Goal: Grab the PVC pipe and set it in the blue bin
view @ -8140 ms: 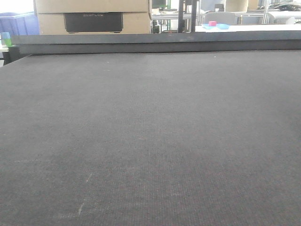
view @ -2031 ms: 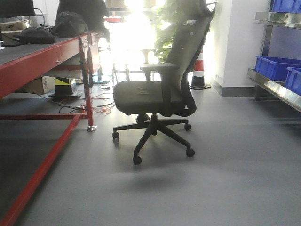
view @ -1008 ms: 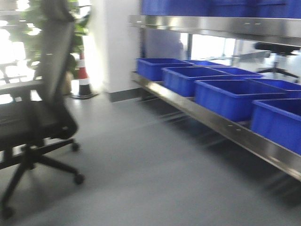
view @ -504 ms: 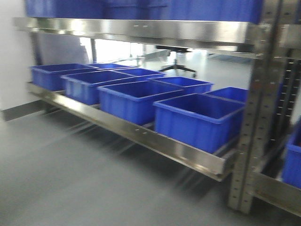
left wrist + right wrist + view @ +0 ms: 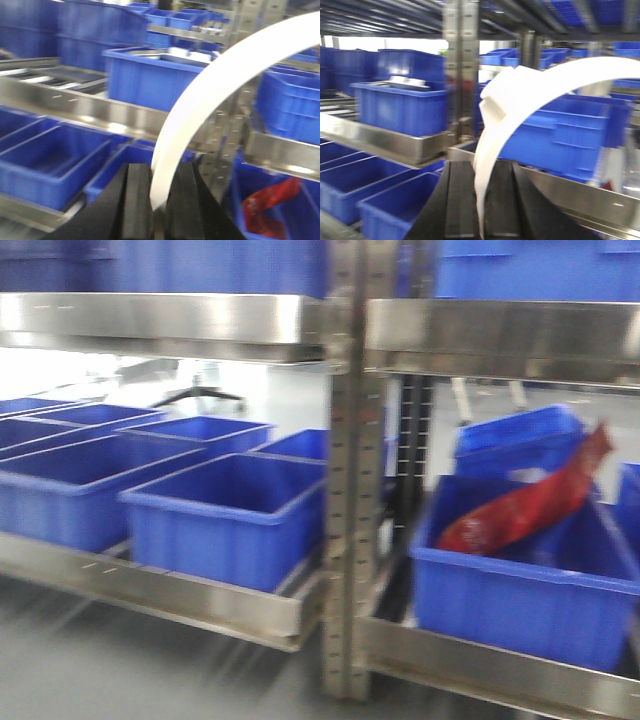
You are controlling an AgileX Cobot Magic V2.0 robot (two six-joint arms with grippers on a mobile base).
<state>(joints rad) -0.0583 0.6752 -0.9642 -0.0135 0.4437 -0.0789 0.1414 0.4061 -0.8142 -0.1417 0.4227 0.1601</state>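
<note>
Blue bins (image 5: pixel 230 510) line a steel shelf (image 5: pixel 200 602). Those on the left look empty, while the right bin (image 5: pixel 520 605) holds a blurred red item (image 5: pixel 520 510). The left hand (image 5: pixel 158 172) is clamped on a curved white pipe (image 5: pixel 210 100), held up before the shelves. The right hand (image 5: pixel 481 167) likewise grips a white pipe (image 5: pixel 535 92).

PVC pipe (image 5: pixel 200 95) cropped, shelving (image 5: pixel 345 490) blurred
</note>
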